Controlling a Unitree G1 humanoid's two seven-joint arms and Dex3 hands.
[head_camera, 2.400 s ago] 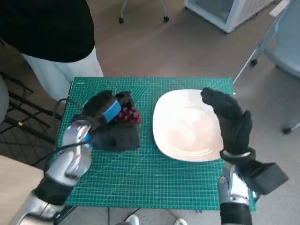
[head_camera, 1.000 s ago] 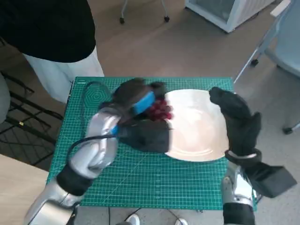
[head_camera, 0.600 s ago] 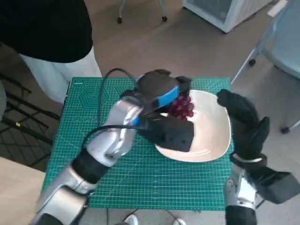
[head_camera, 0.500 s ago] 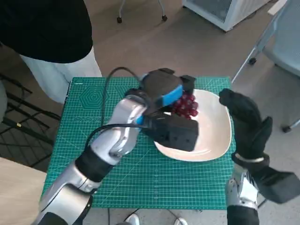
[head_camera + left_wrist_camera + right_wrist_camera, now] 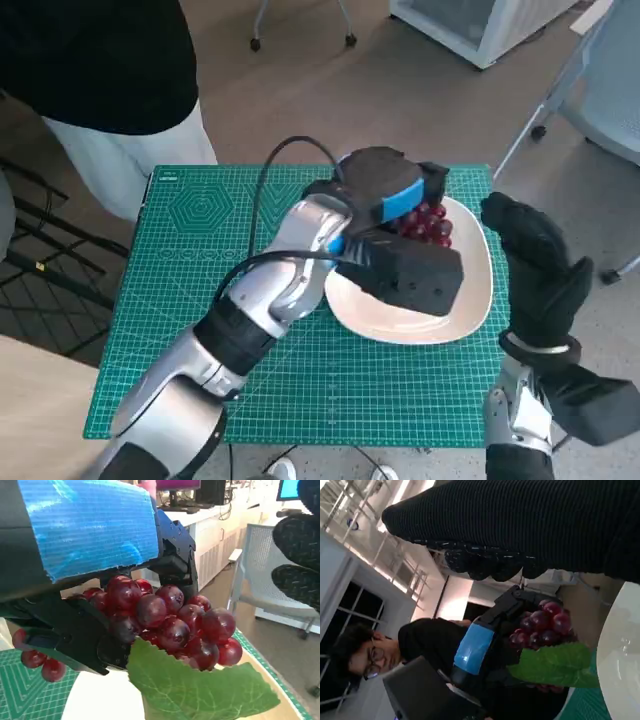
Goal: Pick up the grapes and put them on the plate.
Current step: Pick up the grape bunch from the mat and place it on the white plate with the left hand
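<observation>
My left hand (image 5: 390, 195) grips a bunch of dark red grapes (image 5: 428, 224) above the white plate (image 5: 470, 300), over its far part. Up close, the grapes (image 5: 170, 622) hang under the blue-taped hand (image 5: 90, 530) with a green leaf (image 5: 200, 685) below them, clear of the plate (image 5: 100, 705). From the other side the same grapes (image 5: 542, 625) and leaf (image 5: 555, 670) show beside the plate's rim (image 5: 620, 665). My right hand (image 5: 535, 265) hovers at the plate's right edge, fingers spread, holding nothing.
The plate lies on a green cutting mat (image 5: 200, 260) that covers the small table. A person in a black top (image 5: 100, 70) stands at the far left corner. Chair legs and a white cabinet (image 5: 470, 25) stand on the floor beyond.
My left hand has carried the grapes from the mat's left side rightward to above the plate. The right hand has drifted slightly right.
</observation>
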